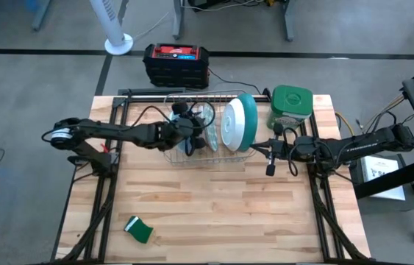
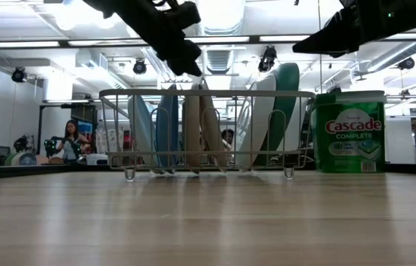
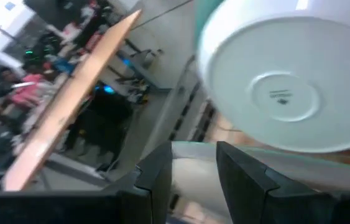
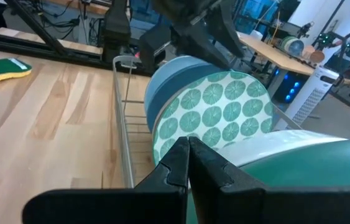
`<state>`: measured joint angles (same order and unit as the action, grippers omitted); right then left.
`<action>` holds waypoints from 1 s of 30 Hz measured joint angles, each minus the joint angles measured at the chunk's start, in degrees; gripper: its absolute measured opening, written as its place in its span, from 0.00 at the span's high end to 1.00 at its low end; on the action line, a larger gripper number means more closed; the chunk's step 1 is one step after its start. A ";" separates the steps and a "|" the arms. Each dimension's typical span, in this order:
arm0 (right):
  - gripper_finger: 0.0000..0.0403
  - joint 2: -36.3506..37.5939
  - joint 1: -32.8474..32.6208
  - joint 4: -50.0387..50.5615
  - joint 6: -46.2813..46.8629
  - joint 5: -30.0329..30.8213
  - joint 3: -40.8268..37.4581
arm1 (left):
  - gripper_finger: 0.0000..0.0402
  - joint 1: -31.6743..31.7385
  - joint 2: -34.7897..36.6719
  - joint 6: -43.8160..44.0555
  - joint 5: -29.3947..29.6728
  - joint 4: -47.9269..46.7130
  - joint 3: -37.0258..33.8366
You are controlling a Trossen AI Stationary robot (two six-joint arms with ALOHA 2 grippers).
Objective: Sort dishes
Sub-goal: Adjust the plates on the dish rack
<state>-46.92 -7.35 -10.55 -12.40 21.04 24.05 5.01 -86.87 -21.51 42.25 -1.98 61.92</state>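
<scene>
A wire dish rack stands toward the table's far side with several plates on edge in it. Two nested dishes, a white one and a larger teal one, stand at the rack's right end and also show in the low view. The cream and light blue plates stand left of them. The right wrist view shows a light blue plate and a teal-patterned one. My left gripper is open, just above the plates' top rims. My right gripper is shut, beside the rack's right end. My left gripper comes from above, slanting down, with its fingers on either side of a pale plate rim in the rack. I cannot tell whether they touch it. The plate stands on edge in the rack.
A green-lidded Cascade container stands right of the rack at the far edge. A green sponge lies near the table's near left corner. The near half of the table is bare wood. People show in the room beyond.
</scene>
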 joint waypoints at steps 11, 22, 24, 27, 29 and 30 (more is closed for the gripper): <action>1.00 0.00 -0.02 0.04 0.20 0.02 0.00 | 0.71 1.34 -0.88 1.44 0.28 -2.49 0.11; 1.00 0.00 -0.02 0.04 0.81 0.02 0.00 | 0.71 2.44 -9.52 -1.06 -1.36 -7.91 10.58; 1.00 0.00 -0.02 0.04 0.83 0.02 0.00 | 0.71 2.80 -11.30 -0.20 -1.37 -10.91 12.93; 1.00 0.00 -0.02 0.09 0.90 0.02 -0.02 | 0.71 2.98 -12.97 -0.13 -1.41 -11.73 14.87; 1.00 0.00 -0.02 0.36 1.03 0.02 -0.09 | 0.71 2.98 -13.65 -0.55 -1.50 -12.01 15.68; 1.00 0.00 0.00 0.51 1.17 0.02 -0.11 | 0.71 3.01 -13.82 -0.69 -1.63 -12.17 16.13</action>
<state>-46.92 -7.36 -10.04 -11.23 21.06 23.94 8.02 -100.69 -22.20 40.63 -14.15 78.06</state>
